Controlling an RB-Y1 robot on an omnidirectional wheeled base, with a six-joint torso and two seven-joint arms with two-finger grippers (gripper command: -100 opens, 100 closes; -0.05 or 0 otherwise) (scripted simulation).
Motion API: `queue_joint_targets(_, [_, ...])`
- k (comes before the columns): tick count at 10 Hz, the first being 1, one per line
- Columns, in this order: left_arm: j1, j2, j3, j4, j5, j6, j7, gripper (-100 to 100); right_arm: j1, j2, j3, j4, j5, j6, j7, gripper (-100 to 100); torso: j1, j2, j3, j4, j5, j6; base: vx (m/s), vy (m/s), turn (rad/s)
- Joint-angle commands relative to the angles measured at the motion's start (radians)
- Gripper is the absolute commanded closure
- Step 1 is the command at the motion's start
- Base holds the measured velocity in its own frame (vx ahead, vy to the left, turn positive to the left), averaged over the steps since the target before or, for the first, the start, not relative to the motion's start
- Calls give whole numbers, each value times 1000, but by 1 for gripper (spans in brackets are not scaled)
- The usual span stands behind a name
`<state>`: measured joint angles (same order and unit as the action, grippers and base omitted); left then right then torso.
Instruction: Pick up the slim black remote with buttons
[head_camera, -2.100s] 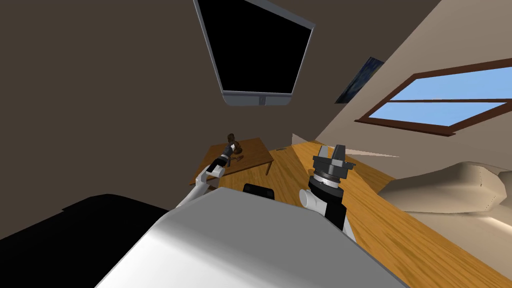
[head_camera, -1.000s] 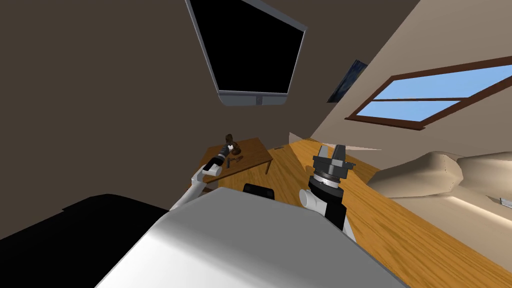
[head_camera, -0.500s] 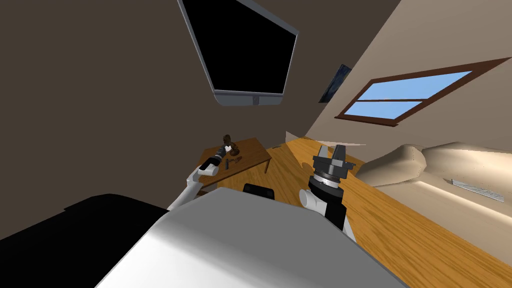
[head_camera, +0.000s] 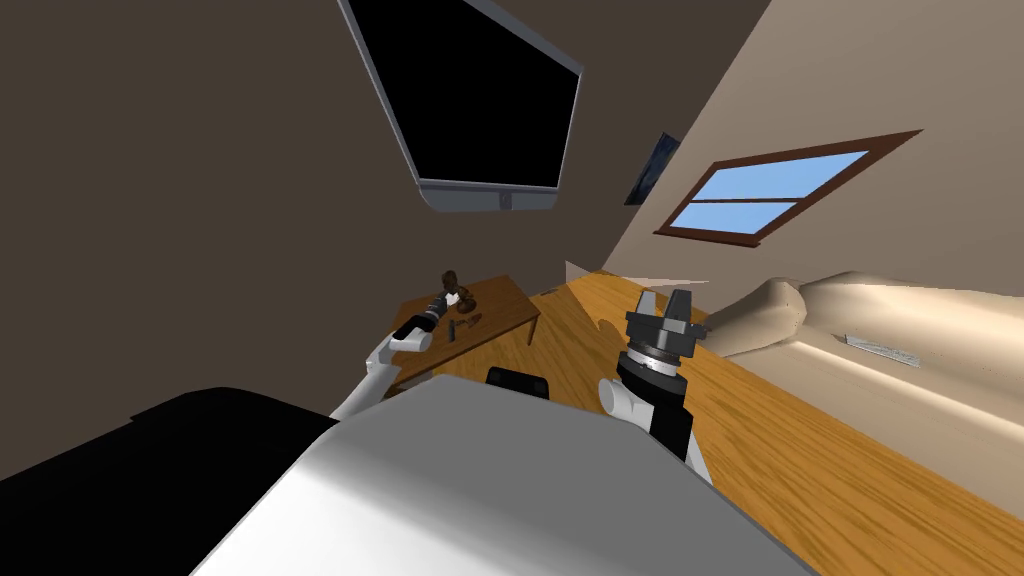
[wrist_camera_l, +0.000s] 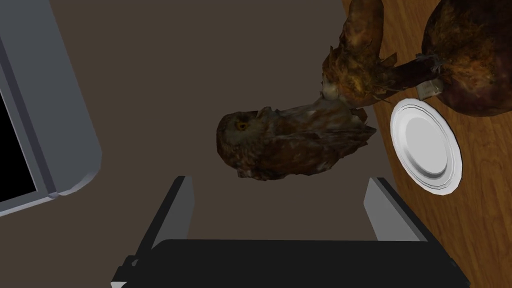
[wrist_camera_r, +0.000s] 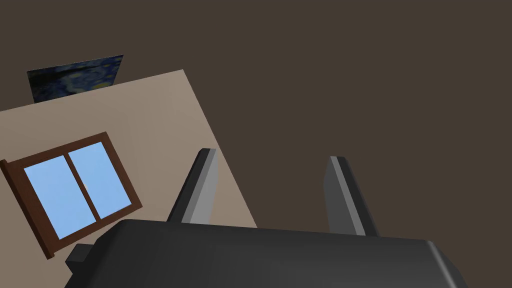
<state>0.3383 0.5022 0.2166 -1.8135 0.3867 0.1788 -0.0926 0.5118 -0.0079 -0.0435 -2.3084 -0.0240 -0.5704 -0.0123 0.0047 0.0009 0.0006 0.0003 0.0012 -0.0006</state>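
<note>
Head view.
- Wooden table: at 11 o'clock from me.
- Left gripper: reached out over the far part of the table, just beside a brown owl figurine.
- Slim black remote: lying on the tabletop at 6 o'clock of the left gripper. It is near the gripper but apart from it, alongside the forearm. Buttons too small to make out.
- Right gripper: at 1 o'clock, raised over the wooden floor, fingers pointing up.

Left wrist view.
- Left gripper: fingers spread wide, nothing between them.
- Owl figurine: at 12 o'clock of the gripper, past the fingertips, untouched.
- White plate: on the table at 2 o'clock of the gripper, just beside the owl.

Right wrist view.
- Right gripper: fingers spread, holding nothing.
</note>
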Motion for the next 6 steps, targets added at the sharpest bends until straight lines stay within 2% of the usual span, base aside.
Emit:
queue_joint_targets(1, [5,3,3,3,4,0,-1,-100,0,0,0,0,0,0,0,0,0,0,0,0,0,0,-22,30,-103])
queue_joint_targets(2, [13,8,23,16,18,35,-19,-100,0,0,0,0,0,0,0,0,-1,-1,0,0,0,0,-16,21,-121])
queue_joint_targets(3, [13,8,23,16,18,35,-19,-100,0,0,0,0,0,0,0,0,-2,-1,-1,0,0,0,-29,37,-186])
queue_joint_targets(6, [43,19,81,57,65,133,-79,-100,0,0,0,0,0,0,0,0,2,2,1,0,0,0,-77,78,-288])
